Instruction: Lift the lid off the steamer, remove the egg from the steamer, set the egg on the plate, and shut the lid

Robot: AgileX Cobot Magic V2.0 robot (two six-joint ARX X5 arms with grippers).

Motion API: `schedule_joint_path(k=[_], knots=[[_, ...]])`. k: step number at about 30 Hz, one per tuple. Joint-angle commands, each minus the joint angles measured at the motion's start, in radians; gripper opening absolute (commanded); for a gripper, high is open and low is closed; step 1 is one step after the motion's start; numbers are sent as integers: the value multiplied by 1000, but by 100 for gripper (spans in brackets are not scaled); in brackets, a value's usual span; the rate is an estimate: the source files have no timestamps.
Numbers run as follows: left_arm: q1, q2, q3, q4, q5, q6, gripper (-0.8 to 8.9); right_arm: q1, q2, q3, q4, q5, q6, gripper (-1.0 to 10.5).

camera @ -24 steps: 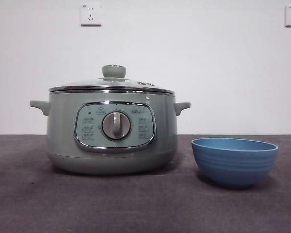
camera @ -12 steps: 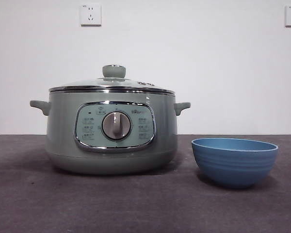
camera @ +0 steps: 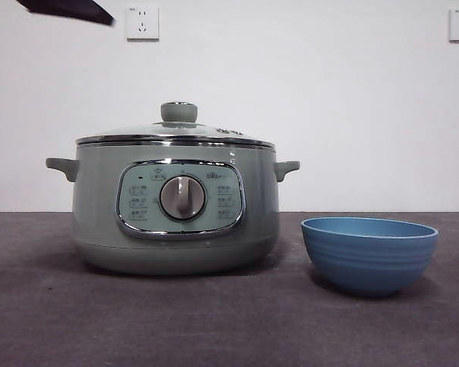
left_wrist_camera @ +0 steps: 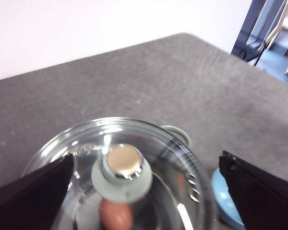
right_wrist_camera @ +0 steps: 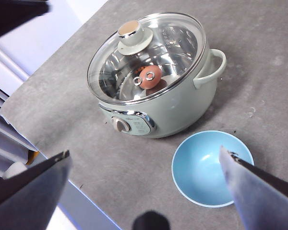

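Note:
The sage-green steamer (camera: 176, 229) stands left of centre on the table. Its glass lid (camera: 176, 131) sits on it, knob (left_wrist_camera: 122, 167) on top. Through the glass a brown egg (right_wrist_camera: 151, 75) shows inside the pot. The plate, a blue bowl (camera: 369, 254), stands right of the steamer with nothing in it. My left gripper (left_wrist_camera: 146, 160) hangs open above the lid, still up and away from the knob, touching nothing. My right gripper (right_wrist_camera: 144, 153) is open, high above the table near the plate (right_wrist_camera: 212, 167).
A black arm tip (camera: 69, 9) shows at the front view's top left corner. Dark grey table surface (camera: 229, 329) lies in front of the pot and bowl. A white wall with two sockets stands behind. The table's edge runs near the steamer in the right wrist view.
A black arm tip has come into the top left corner of the front view. The steamer, lid and blue bowl have not moved.

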Motion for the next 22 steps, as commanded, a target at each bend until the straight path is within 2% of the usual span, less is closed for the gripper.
schedule_joint_path(k=[1,8,18,21,22], knots=[[-26,84,25,45,-37,31,535,2,0,2,-2,-1,6,568],[-58,230,38,155,-87,49,535,2,0,2,-19,0,5,567],[-100,353,38,174,-146,51,533,2,0,2,-20,0,5,567],[-117,353,38,183,-192,52,529,2,0,2,-20,1,5,567],[-117,353,38,181,-193,52,499,2,0,2,-20,1,5,567]])
